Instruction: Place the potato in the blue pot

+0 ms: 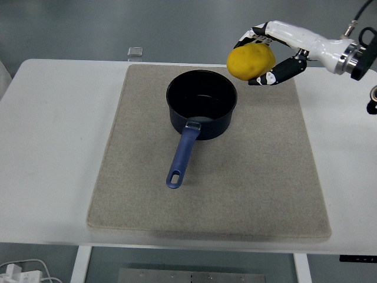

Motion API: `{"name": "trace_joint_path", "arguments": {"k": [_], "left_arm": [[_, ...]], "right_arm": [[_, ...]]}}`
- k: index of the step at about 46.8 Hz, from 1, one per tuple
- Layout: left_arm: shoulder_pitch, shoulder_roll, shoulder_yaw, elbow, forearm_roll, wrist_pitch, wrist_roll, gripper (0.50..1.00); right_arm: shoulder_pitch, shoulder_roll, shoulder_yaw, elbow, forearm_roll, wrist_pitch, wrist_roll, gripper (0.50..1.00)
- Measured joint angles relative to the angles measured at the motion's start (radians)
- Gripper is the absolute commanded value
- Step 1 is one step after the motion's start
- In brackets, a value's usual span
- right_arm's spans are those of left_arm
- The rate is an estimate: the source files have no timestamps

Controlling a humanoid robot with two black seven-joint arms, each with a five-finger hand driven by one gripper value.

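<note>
The blue pot [201, 105] stands on the beige mat [235, 177], toward its far middle, with its handle [181, 158] pointing to the near edge. It looks empty inside. My right hand [268, 56] comes in from the upper right and is shut on the yellow potato [251, 62]. It holds the potato in the air, just right of and above the pot's rim. The left arm is out of view.
The white table [53, 147] carries the mat. A small clear object [135, 52] lies at the table's far edge, left of the pot. A white power strip [23, 274] with cables shows on the floor at the bottom left.
</note>
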Motion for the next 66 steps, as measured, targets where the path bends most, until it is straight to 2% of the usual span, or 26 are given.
{"name": "trace_joint_path", "arguments": {"k": [5, 15, 27, 44, 56, 66], "left_arm": [[0.0, 0.0, 0.0, 0.0, 0.0, 0.0, 0.0, 1.0], [0.0, 0.0, 0.0, 0.0, 0.0, 0.0, 0.0, 1.0], [0.0, 0.0, 0.0, 0.0, 0.0, 0.0, 0.0, 1.0], [0.0, 0.0, 0.0, 0.0, 0.0, 0.0, 0.0, 1.0], [0.0, 0.0, 0.0, 0.0, 0.0, 0.0, 0.0, 1.0], [0.0, 0.0, 0.0, 0.0, 0.0, 0.0, 0.0, 1.0]], "right_arm": [[0.044, 0.115, -0.054, -0.073, 0.035, 0.011, 0.001, 0.5], [0.055, 0.247, -0.075, -0.158, 0.039, 0.022, 0.002, 0.5], [0.008, 0.31, -0.109, -0.268, 0.036, 0.026, 0.002, 0.5], [-0.081, 0.487, -0.117, -0.436, 0.033, 0.039, 0.004, 0.5], [-0.093, 0.532, -0.115, -0.516, 0.032, 0.038, 0.003, 0.5], [-0.096, 0.534, -0.112, -0.534, 0.031, 0.036, 0.003, 0.5]]}}
